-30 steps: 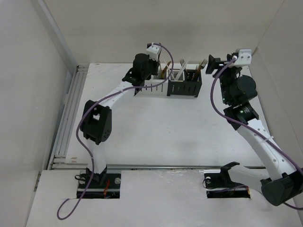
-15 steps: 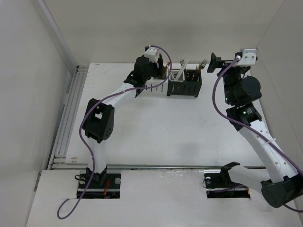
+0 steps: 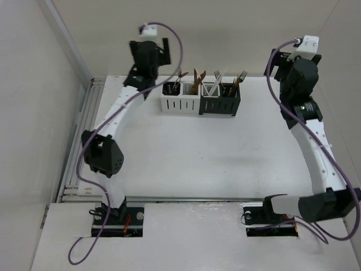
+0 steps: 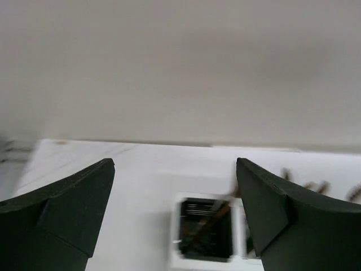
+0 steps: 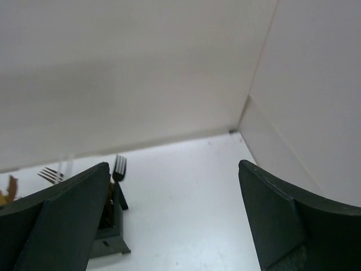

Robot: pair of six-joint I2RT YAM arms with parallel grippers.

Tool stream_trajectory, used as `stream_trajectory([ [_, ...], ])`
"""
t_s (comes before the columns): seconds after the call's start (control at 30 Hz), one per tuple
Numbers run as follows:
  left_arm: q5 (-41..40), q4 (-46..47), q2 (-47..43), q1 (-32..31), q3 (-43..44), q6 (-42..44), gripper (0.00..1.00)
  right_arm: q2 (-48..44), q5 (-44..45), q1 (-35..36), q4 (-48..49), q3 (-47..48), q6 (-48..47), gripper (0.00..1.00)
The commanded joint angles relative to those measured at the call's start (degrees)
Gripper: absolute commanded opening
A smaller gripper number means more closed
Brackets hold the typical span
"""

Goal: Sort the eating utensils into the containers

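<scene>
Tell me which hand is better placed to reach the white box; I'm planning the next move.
Left, likely: left hand, open, hangs nearly over the white box; right hand sits beyond the black box.

A white tabletop [image 3: 186, 152] fills the middle of the overhead view, closed in by plain pale walls [image 3: 237, 28] at the top and both sides. A ribbed metal rail [image 3: 84, 118] runs down its left edge; a separate white board [image 3: 192, 237] crosses the bottom of the frame.

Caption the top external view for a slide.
With left gripper and right gripper raised open, utensils stand in white containers and black containers.
</scene>
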Motion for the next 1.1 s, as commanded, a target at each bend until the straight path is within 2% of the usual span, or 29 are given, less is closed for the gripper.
stream_trajectory([
  [0.0, -11.78, -13.82, -9.08, 11.11, 1.09, -2.91, 0.87, 6.04, -4.53, -5.26, -18.14, 6.84, 8.98, 1.0],
  [0.07, -11.26, -19.39, -11.38, 15.96, -3.99, -7.83, 0.88, 7.89, -4.54, -8.6, -23.05, 8.88, 12.51, 1.0],
  [0.1, -10.47, -23.86, -13.91, 20.6, -6.19, -9.15, 0.88, 8.42, -4.54, -9.92, -23.69, 8.88, 15.49, 1.0],
  [0.23, -6.6, -29.07, -20.68, 28.71, -20.51, -9.34, 0.94, 7.73, -9.02, -16.52, -21.16, 4.32, 19.9, 1.0],
  [0.27, -6.6, -29.09, -22.19, 29.43, -26.54, -9.34, 0.94, 7.73, -6.41, -16.53, -20.63, 3.44, 20.7, 1.0],
  [0.4, -6.78, -25.76, -31.5, 30.75, -39.48, -10.56, 0.94, 7.73, -1.29, -16.53, -23.95, 2.72, 24.04, 1.0],
  [0.5, -2.31, -24.34, -35.99, 32.06, -41.63, -12.42, 0.95, 7.02, -0.5, -16.53, -24.49, 2.72, 25.63, 1.0],
  [0.53, 2.58, -22.78, -37.04, 32.68, -42.41, -9.98, 0.95, 6.33, -0.5, -16.53, -24.49, 2.72, 26.15, 1.0],
  [0.8, 0.52, -22.24, -39.68, 33.3, -42.77, -8.99, 0.97, 0.44, -1.89, -16.53, -20.62, -3.16, 26.68, 1.0],
  [1.07, 5.87, -21.62, -40.92, 33.3, -45.85, -8.99, 0.97, -3.6, -6.55, -16.53, -20.01, -5.63, 26.07, 1.0],
])
